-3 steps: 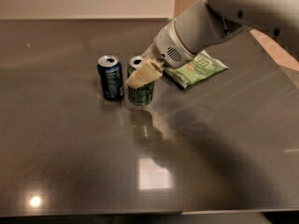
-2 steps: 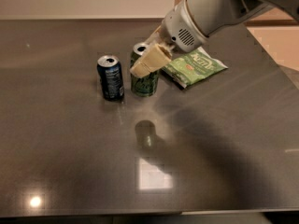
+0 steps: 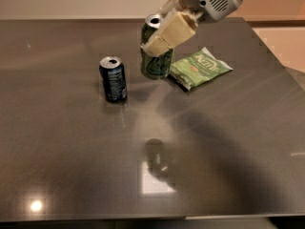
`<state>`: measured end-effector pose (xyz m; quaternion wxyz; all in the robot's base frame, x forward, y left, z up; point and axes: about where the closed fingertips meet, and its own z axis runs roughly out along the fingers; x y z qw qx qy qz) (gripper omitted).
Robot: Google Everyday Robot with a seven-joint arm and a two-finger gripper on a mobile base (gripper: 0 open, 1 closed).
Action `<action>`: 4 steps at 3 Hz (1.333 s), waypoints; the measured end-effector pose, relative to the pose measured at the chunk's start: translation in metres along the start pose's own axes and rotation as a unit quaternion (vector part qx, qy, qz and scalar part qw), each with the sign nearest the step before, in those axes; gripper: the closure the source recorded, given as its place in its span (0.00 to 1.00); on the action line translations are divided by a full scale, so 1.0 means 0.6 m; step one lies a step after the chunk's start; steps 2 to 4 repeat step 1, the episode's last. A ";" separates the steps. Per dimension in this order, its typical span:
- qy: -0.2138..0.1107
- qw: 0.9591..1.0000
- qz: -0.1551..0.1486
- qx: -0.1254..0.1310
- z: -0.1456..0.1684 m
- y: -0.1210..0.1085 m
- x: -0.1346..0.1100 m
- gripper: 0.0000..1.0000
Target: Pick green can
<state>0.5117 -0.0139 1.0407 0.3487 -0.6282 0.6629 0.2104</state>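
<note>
The green can (image 3: 157, 63) is dark green with a silver top and dark script. It hangs upright in the air above the dark table (image 3: 71, 166), right of the blue can. My gripper (image 3: 162, 35) comes in from the upper right and is shut on the green can's upper half. One cream finger (image 3: 170, 32) lies across the can's front. The can's shadow lies on the table below it.
A dark blue can (image 3: 113, 79) stands upright on the table to the left of the held can. A flat light-green snack bag (image 3: 200, 68) lies on the table just right of it. The table's right edge borders a pale floor.
The gripper has lifted the green can off the table, up and slightly away from the blue can. The blue can and the snack bag have not moved.
</note>
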 end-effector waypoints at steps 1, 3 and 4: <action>0.000 1.000 0.000 0.000 0.000 0.000 0.000 1.00; 0.000 1.000 0.000 0.000 0.000 0.000 0.000 1.00; 0.000 1.000 0.000 0.000 0.000 0.000 0.000 1.00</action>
